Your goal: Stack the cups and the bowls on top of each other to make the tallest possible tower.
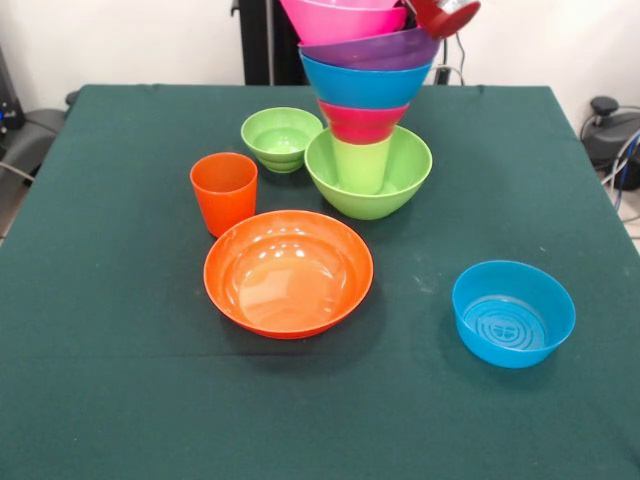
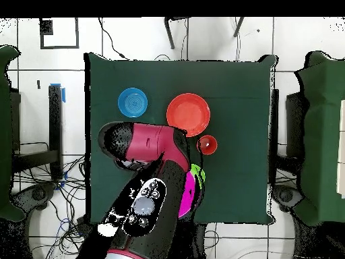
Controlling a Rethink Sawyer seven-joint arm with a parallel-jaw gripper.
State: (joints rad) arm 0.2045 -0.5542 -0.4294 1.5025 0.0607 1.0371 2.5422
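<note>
The tower (image 1: 366,120) stands toward the far side of the table (image 1: 120,400), near the middle. Its base is a big green bowl (image 1: 400,180) with a lime cup (image 1: 360,165) upright inside it. Above the cup sit a red bowl (image 1: 360,122), a blue bowl (image 1: 362,85), a purple bowl (image 1: 372,50) and, on top, a pink bowl (image 1: 342,18) cut off by the upper edge.

The arm (image 2: 145,145) reaches over the stack. Only a red and silver piece of the pincer (image 1: 445,14) shows beside the pink bowl's rim, and I cannot tell whether it is clenched or released.

Just beside the base is a small green bowl (image 1: 281,138). Nearer the camera stands an orange cup (image 1: 223,192), touching or nearly touching a wide orange bowl (image 1: 288,272). A second blue bowl (image 1: 513,313) sits well apart, alone.
</note>
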